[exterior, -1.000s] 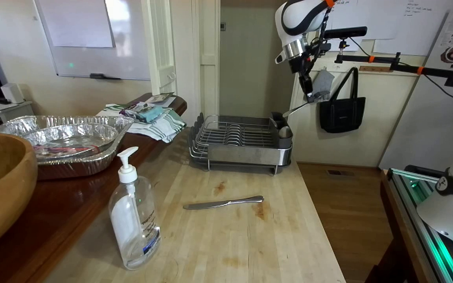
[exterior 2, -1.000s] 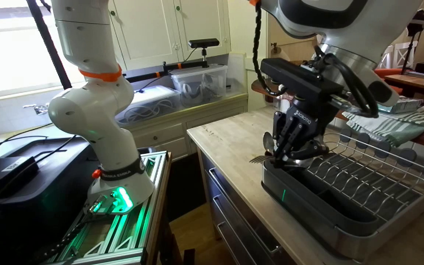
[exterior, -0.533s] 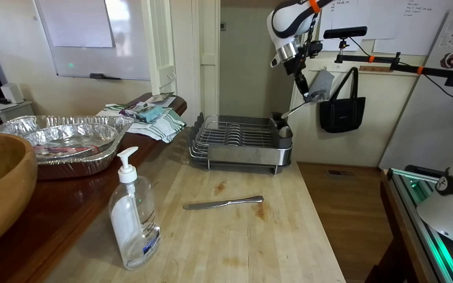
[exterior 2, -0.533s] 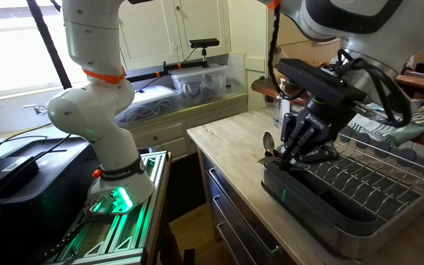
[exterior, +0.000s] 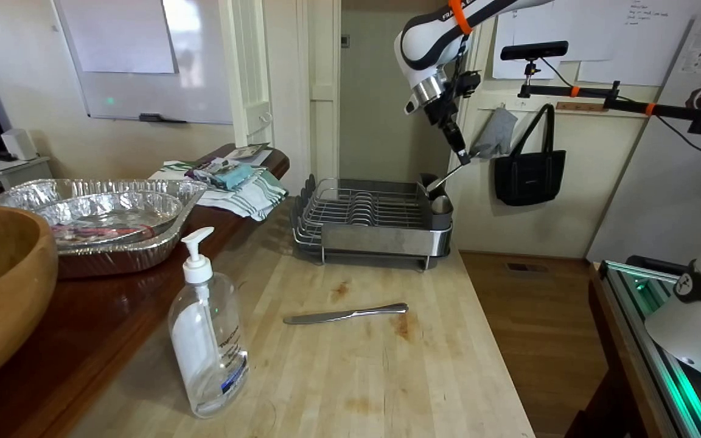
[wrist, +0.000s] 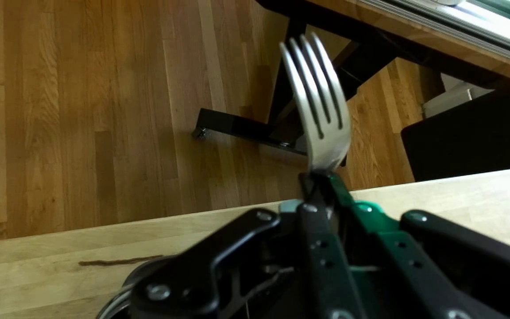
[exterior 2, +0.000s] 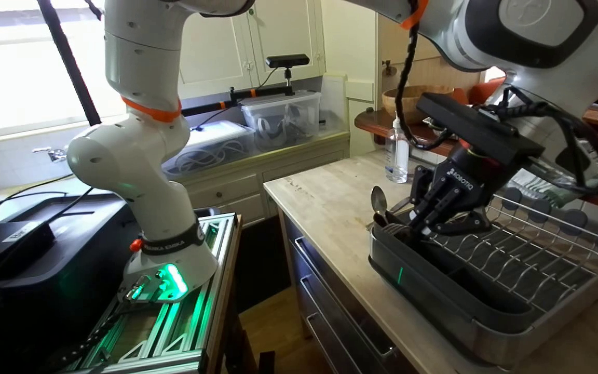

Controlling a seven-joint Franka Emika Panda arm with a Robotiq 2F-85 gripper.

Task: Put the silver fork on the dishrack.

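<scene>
In an exterior view, I see gripper (exterior: 463, 159) angled down, jaws clamped on silver fork (exterior: 442, 180), head slanting below them, dishrack (exterior: 381, 240) lower, in an exterior view, spoon (exterior 2: 379, 200) near the jaws, in the wrist view, fork head jutting beyond them

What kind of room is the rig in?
Likely a kitchen, perhaps doubling as a lab: the dishrack and white cabinets suggest a kitchen, while the whiteboard hints at lab use.

Wrist view downward, exterior views sharing dishrack (exterior: 381, 239)
</scene>
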